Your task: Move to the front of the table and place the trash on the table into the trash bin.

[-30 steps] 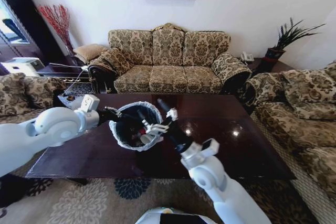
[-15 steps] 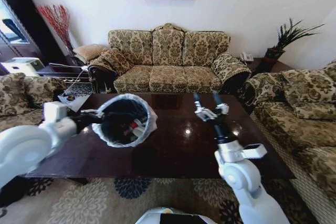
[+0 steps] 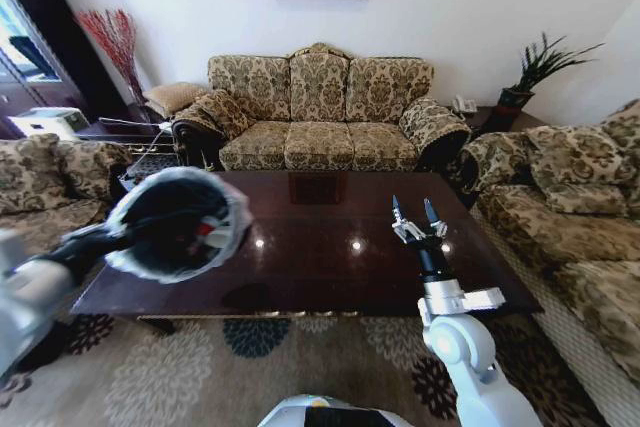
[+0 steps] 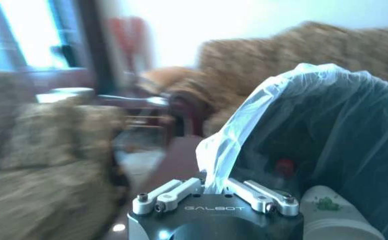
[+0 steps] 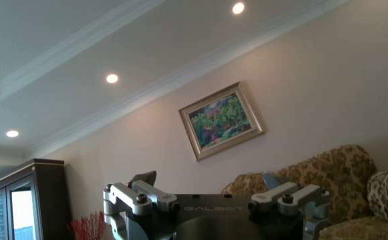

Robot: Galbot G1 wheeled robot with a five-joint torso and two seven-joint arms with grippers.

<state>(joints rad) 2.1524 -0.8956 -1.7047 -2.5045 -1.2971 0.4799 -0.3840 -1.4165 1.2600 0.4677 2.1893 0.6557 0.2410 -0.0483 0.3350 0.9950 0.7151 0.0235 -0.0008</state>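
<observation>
**Bin lifted off the desk, litter inside**

The round black trash bin with its ruffled white plastic liner (image 3: 178,224) hangs tipped on its side in the air at the left end of the desk, its mouth turned toward my head camera. Inside it I see a white paper cup with a green mark (image 4: 337,215) and a small red piece of trash (image 4: 285,167) deeper in.

My left gripper (image 4: 214,196) has its jaws pinched together on the liner at the bin's rim, carrying it.

The long glossy reddish-brown coffee desk with gilt trim (image 3: 320,247) lies before me, its top shining with ceiling-light reflections.

My right gripper (image 3: 415,217) stands upright above the desk's right part, jaws spread apart and holding nothing; its wrist camera looks up at a framed painting (image 5: 222,120) on the wall.

Beyond the desk stands a patterned beige three-seat sofa (image 3: 320,117), with matching armchairs at either side.
</observation>
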